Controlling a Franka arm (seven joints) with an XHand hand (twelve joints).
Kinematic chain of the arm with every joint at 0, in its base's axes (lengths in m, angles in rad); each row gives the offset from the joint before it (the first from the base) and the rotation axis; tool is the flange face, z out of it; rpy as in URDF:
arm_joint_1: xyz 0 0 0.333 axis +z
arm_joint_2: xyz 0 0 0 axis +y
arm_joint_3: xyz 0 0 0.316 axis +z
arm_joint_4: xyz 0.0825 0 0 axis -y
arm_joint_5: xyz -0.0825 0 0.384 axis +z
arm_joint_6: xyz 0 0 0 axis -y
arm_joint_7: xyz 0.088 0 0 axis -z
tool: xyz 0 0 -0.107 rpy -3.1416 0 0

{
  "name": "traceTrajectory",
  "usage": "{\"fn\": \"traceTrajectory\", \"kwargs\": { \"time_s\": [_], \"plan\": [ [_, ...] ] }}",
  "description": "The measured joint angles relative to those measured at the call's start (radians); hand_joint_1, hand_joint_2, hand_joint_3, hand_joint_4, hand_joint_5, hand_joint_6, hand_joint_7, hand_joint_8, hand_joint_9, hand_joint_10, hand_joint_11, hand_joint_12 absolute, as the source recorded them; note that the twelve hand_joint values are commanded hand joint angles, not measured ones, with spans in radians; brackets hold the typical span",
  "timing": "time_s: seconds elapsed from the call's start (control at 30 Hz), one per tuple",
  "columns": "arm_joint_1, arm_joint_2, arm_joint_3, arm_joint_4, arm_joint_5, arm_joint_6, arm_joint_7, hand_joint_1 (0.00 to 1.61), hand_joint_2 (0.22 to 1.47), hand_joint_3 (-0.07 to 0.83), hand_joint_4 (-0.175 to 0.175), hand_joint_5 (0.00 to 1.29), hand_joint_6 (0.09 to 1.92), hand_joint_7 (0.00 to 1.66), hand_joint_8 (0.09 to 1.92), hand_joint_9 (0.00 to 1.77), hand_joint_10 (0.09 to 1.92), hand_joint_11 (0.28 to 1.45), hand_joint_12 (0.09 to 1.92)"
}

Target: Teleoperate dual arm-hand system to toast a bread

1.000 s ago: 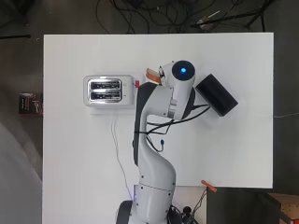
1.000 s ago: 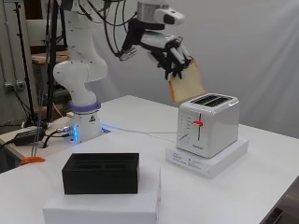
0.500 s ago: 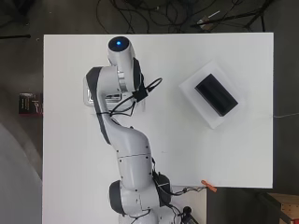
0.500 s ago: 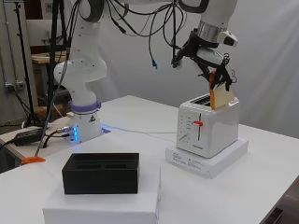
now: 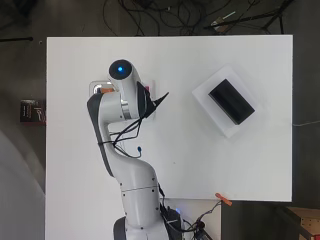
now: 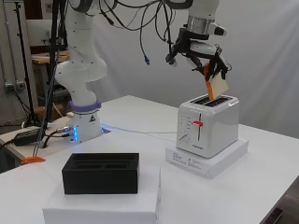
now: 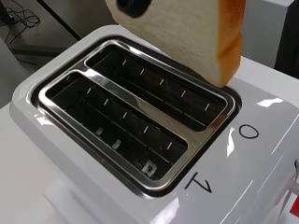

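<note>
Black box: nearest in the side view, on a white block at 3 o'clock of the tabletop overhead.
Toaster: white, two empty slots, on a white base.
Bread slice: tilted, lower corner just above one slot's end.
Hand: fingers curled, pinching the slice's top.

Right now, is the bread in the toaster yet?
Not quite. Done: the hand has picked up the bread slice and carried it over the toaster. Happening: the slice hangs tilted with one corner at a slot, both slots empty. Left: lowering it in and pressing the red lever, which sits high.
</note>
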Motion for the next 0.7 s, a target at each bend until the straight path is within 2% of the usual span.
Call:
{"fn": "traceTrajectory", "kwargs": {
  "time_s": [0.13, 0.23, 0.33, 0.37, 0.4, 0.43, 0.47, 0.5, 0.53, 0.57, 0.6, 0.7],
  "plan": [
    [0.006, 0.008, 0.021, -0.012, -0.003, 0.005, 0.003, 1.24, 1.15, -0.001, -0.175, 0.74, 1.19, 1.12, 0.90, 1.49, 0.09, 0.70, 0.51],
    [0.010, 0.008, 0.030, -0.038, -0.009, 0.020, -0.007, 1.25, 1.13, 0.000, -0.175, 0.80, 1.10, 1.15, 0.87, 1.54, 0.09, 0.67, 0.70],
    [0.016, 0.040, 0.031, -0.008, -0.035, -0.018, 0.007, 1.25, 1.13, 0.000, -0.175, 0.81, 1.05, 1.12, 0.95, 1.57, 0.09, 0.64, 0.88],
    [0.019, 0.057, 0.031, 0.010, -0.053, -0.036, 0.024, 1.25, 1.13, 0.000, -0.175, 0.82, 1.01, 1.10, 1.00, 1.60, 0.09, 0.65, 1.00],
    [0.023, 0.075, 0.030, 0.031, -0.071, -0.052, 0.037, 1.15, 1.15, -0.002, -0.049, 0.84, 1.05, 1.14, 0.91, 1.54, 0.32, 0.65, 1.11],
    [0.027, 0.095, 0.029, 0.056, -0.086, -0.072, 0.050, 1.06, 1.16, -0.002, 0.052, 0.85, 1.10, 1.20, 0.79, 1.44, 0.61, 0.64, 1.20],
    [0.031, 0.113, 0.028, 0.080, -0.099, -0.095, 0.063, 0.69, 1.06, -0.002, 0.056, 0.64, 0.78, 0.96, 0.51, 1.14, 0.51, 0.56, 0.89],
    [0.035, 0.136, 0.027, 0.108, -0.111, -0.121, 0.080, 0.38, 0.95, -0.005, 0.029, 0.39, 0.46, 0.63, 0.28, 0.79, 0.32, 0.48, 0.55],
    [0.037, 0.154, 0.025, 0.130, -0.116, -0.141, 0.105, 0.19, 0.90, -0.002, 0.005, 0.24, 0.24, 0.41, 0.14, 0.55, 0.17, 0.43, 0.31],
    [0.040, 0.164, 0.021, 0.144, -0.113, -0.154, 0.138, 0.09, 0.89, 0.005, -0.009, 0.16, 0.13, 0.28, 0.09, 0.43, 0.09, 0.41, 0.16],
    [0.040, 0.168, 0.016, 0.152, -0.101, -0.161, 0.171, 0.04, 0.91, 0.008, -0.015, 0.15, 0.09, 0.23, 0.09, 0.37, 0.09, 0.40, 0.09],
    [0.037, 0.162, -0.002, 0.144, -0.025, -0.153, 0.257, 0.00, 0.96, 0.015, -0.015, 0.17, 0.09, 0.21, 0.09, 0.32, 0.09, 0.39, 0.09]
  ]
}}
